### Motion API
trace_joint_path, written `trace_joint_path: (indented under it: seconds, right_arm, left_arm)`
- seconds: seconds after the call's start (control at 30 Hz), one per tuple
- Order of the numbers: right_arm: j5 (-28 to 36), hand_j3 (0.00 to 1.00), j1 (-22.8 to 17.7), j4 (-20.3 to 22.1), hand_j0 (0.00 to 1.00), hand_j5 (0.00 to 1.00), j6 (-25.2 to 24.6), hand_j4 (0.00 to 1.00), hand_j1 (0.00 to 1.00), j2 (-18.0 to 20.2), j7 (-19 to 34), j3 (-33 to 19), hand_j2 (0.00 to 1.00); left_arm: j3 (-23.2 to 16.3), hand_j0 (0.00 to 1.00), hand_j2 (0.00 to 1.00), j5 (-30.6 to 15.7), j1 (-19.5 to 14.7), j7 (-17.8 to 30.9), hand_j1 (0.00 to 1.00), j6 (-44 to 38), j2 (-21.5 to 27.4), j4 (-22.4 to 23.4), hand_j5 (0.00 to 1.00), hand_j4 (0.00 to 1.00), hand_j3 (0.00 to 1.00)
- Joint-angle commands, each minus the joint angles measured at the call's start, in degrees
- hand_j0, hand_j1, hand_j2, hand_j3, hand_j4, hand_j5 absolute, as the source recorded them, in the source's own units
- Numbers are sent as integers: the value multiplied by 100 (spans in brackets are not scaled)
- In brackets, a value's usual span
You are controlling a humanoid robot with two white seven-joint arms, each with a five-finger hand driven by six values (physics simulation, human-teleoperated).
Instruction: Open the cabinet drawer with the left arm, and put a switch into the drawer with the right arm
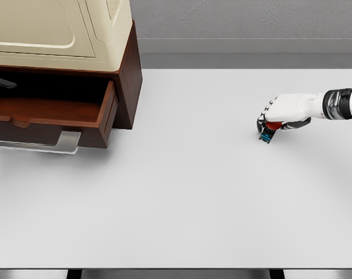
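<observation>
Nearest to the camera lies the white bench [181, 221], and its front part carries nothing. Further back, on the right side, the switch [267, 135] sits on the bench surface: a small dark object with a red part and a blue end. The right robot hand [283, 115] is on it, with the fingers curled around the red part, so it seems to hold the switch, though I cannot tell if the object is already lifted or touches the bench. The white arm comes in from the right edge.

Well apart from it, at the far left, stands the brown cabinet [128, 75] with a cream appliance [59, 29] on top. Its drawer [77, 113] is pulled out and the inside is open to view. A clear handle [48, 145] hangs at the drawer front. Of the left robot hand only a dark finger is visible, at the left edge over the open drawer.

As I judge it, the opening step is done and the grasp is made or nearly made. What is left is to carry the switch across the bench, to lower it in the drawer and to release it.
</observation>
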State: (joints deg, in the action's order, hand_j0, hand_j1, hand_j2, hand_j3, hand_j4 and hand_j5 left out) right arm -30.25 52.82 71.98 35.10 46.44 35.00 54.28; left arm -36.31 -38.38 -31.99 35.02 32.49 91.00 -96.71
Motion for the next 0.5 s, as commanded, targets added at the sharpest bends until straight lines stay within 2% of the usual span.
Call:
trace_joint_path:
  seconds: [0.0,0.13,0.2,0.23,0.47]
  right_arm:
    - [19,59,0,0,59,59,-10,59,59,5,0,-5,59]
    - [45,58,0,0,58,58,-10,58,58,5,0,-14,58]
    - [54,55,0,0,55,55,-10,55,55,5,0,-14,55]
    - [54,50,0,0,50,50,-10,50,50,14,0,-14,50]
    - [72,49,0,0,49,49,-10,49,49,5,0,-40,49]
  left_arm:
    - [89,100,100,-161,0,-2,100,-32,59,152,100,100,100]
    - [159,100,100,-170,0,-2,100,-32,50,126,100,100,100]
    - [159,100,100,-161,0,-2,100,-32,50,134,100,100,100]
    - [159,100,100,-161,0,-2,100,-32,50,134,100,100,100]
    - [151,100,100,-170,0,-2,100,-23,59,143,100,100,100]
